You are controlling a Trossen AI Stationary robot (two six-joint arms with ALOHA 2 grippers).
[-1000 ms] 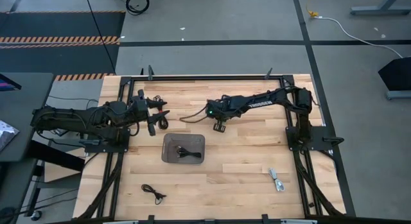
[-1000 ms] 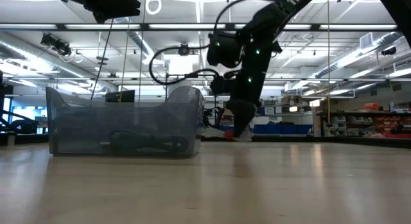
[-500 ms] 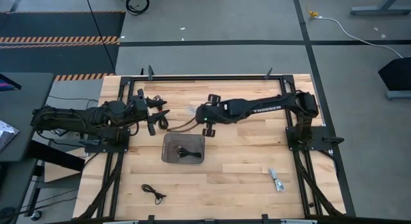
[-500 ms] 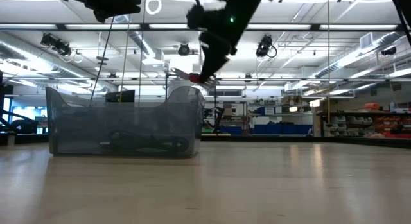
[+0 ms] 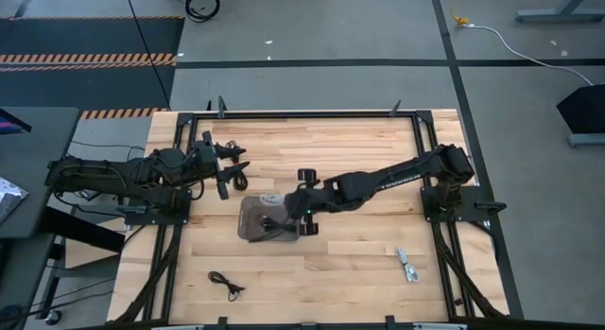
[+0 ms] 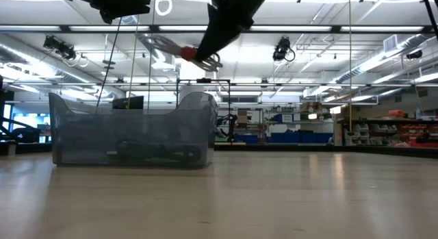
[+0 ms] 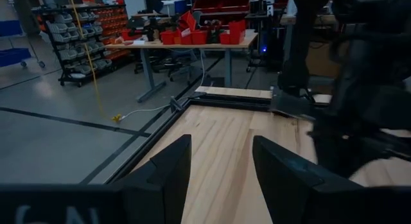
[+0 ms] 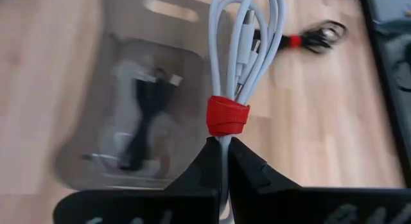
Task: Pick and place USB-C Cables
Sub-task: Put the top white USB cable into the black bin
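White, smooth and looped into a long narrow bundle, the white cable (image 8: 247, 51) is bound by a red fabric tie (image 8: 227, 115) and pinched just below that tie between the closed dark fingers of the right pincer (image 8: 224, 161); in the right wrist view its long axis runs straight out from the fingertips, loops pointing away from the pincer. In the high view the right pincer (image 5: 304, 205) sits at the centre of the frame over the right edge of the tray (image 5: 248, 230), with the pale bundle (image 5: 271, 198) reaching toward the upper left across the tray's top rim. In the low view it hangs in the air at upper centre, tilted, red tie (image 6: 187, 53) leftward, above the tray's right end (image 6: 198, 129). The tray is grey, translucent plastic with rounded corners, and a thin black cable (image 5: 275, 228) lies coiled on its floor. Left of centre, the left pincer (image 5: 233, 167) waits with its fingers spread apart beside another black cable (image 5: 240, 181) on the pale wooden counter (image 5: 359, 245). A further black cable (image 5: 225, 284) lies at lower left, and a grey-white cable (image 5: 406, 265) at lower right.
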